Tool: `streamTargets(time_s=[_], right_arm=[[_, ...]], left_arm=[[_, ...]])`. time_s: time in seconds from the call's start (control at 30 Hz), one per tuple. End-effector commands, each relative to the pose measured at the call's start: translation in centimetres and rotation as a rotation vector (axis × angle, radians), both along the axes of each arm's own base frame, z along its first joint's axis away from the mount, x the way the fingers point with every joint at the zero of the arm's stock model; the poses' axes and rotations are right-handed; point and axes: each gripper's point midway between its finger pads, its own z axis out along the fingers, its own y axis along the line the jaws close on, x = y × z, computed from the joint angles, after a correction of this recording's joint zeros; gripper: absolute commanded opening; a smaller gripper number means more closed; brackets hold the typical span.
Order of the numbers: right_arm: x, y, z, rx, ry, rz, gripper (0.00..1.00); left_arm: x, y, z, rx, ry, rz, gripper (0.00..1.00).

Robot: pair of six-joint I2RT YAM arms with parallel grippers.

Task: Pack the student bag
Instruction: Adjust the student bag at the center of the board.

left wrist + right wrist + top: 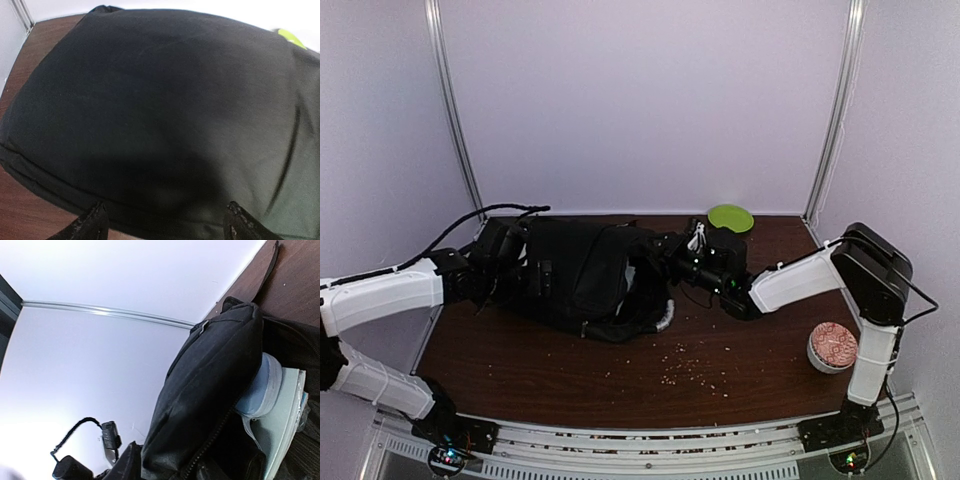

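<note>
The student bag (pixel 582 272) lies slumped across the middle-left of the table (pixel 520 365), black and the largest thing here; my two arms reach in to it from either end.

My left pincer (pixel 166 225) is at the bag's left end; its fingertips (pixel 92 225) stand wide apart at the bottom of the wrist view; the bag's seamed edge runs across just ahead of them, and black cloth fills nearly everything beyond; I see no cloth pinched between them.

My right pincer (pixel 688 256) is at the bag's right end, dark against dark cloth; from above I cannot tell whether it is wide or narrow, but its own wrist view shows its fingertips at the bottom edge, with the bag's black cloth between them. That view looks along the bag, turned sideways; a zip (pixel 212 447) gapes open, and under the upper flap sits a pale blue-grey rounded thing (pixel 262 387) that I cannot name.

A black cable (pixel 470 222) loops above my left wrist; a green plate (pixel 730 217) lies at the back of the table, just behind my right pincer; a bowl (pixel 832 347) with a reddish patterned top stands near my right arm's base, well apart from the bag; pale crumbs (pixel 695 365) are scattered on the wood in front of the bag.
</note>
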Motion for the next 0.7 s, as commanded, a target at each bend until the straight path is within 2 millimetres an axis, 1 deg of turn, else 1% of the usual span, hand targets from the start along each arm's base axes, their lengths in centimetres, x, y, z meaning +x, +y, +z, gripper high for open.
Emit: streamTargets(time_s=[0.0, 0.13, 0.2, 0.27, 0.37, 0.47, 0.57, 0.63, 0.67], right_arm=[[0.5, 0.0, 0.7, 0.028, -0.013, 0.046, 0.27], [0.3, -0.9, -0.7, -0.017, 0.009, 0.059, 0.07], [0.0, -1.5, -1.7, -0.081, 0.016, 0.063, 0.0], [-0.4, -2.0, -2.7, -0.177, 0.017, 0.079, 0.0], [-0.9, -3.0, -4.4, -0.392, -0.007, 0.114, 0.0], [-0.8, -4.8, -6.0, -0.61, -0.011, 0.123, 0.0], [-0.3, -6.8, -6.9, -0.765, -0.006, 0.109, 0.0], [0.2, -8.0, -7.2, -0.832, 0.01, 0.089, 0.0], [0.2, -8.4, -7.5, -0.85, 0.021, 0.086, 0.0]], left_arm=[[2.7, -0.4, 0.1, -0.091, -0.007, 0.046, 0.78], [3.9, 0.3, -1.2, -0.098, 0.019, 0.097, 0.72], [4.3, 0.6, -1.9, -0.088, 0.035, 0.115, 0.66], [4.8, 1.0, -2.8, -0.067, 0.056, 0.133, 0.58], [5.2, 1.9, -4.5, -0.037, 0.102, 0.165, 0.45], [5.2, 2.4, -5.8, -0.029, 0.132, 0.18, 0.32], [5.1, 2.5, -7.0, -0.012, 0.157, 0.189, 0.19], [5.0, 2.5, -7.6, -0.008, 0.175, 0.189, 0.08], [5.0, 2.4, -7.9, -0.009, 0.181, 0.186, 0.03]])
